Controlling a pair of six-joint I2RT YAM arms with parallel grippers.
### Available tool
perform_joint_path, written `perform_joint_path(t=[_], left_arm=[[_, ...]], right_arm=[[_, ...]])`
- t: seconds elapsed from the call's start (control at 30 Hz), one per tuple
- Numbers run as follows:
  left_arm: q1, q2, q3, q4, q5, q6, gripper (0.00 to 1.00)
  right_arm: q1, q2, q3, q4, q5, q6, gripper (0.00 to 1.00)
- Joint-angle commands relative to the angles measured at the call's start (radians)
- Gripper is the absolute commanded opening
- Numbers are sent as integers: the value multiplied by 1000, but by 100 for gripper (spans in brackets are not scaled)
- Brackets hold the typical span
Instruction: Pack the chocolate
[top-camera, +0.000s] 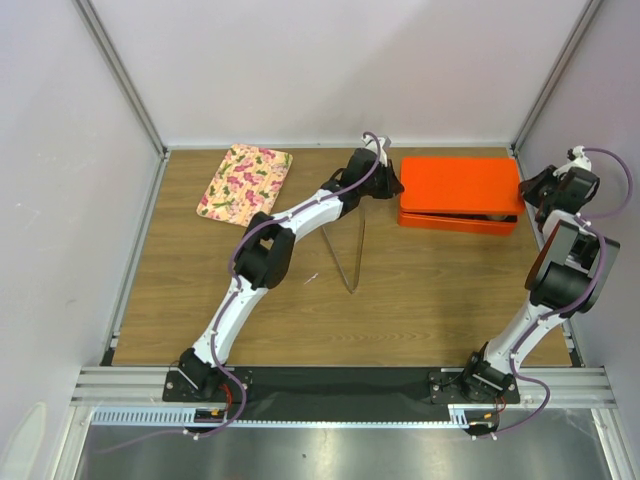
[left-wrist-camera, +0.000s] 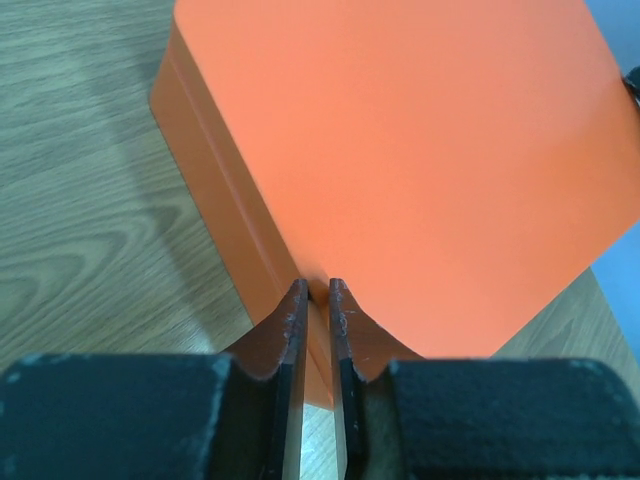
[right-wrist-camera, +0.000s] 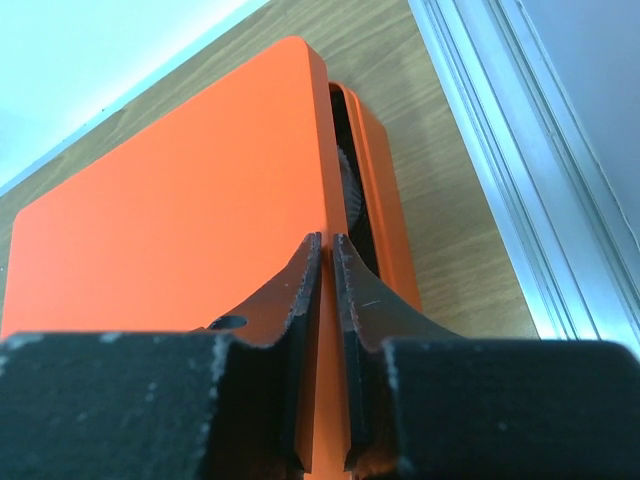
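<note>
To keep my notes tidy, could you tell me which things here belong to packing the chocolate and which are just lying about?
Job: box, its lid ajar; left gripper and right gripper at its ends. No chocolate shows.
Lying about: floral mat, bent wire.

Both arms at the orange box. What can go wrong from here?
1. The lid sits offset from the base, leaving a gap. Lowered unevenly, it may jam on the rim or crush the fluted cup inside.
2. The right gripper has its jaws on only the lid's thin edge, so it may slip.
3. The left gripper sits near one corner, which may skew the lid.
</note>
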Motion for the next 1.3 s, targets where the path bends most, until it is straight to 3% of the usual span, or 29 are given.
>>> perform_joint_path(t=[0.0,0.87,1.27], left_arm=[[-72,-106,16,99,81,6,15],[-95,-107,2,90,65,34,13],[-97,-125,-33,103,62,46,11]], right_arm=[[40,-72,-37,25,-91,18,11],[6,-31,-68,-3,-58,41,10],[0,-25,-90,-29,-18,45,19]])
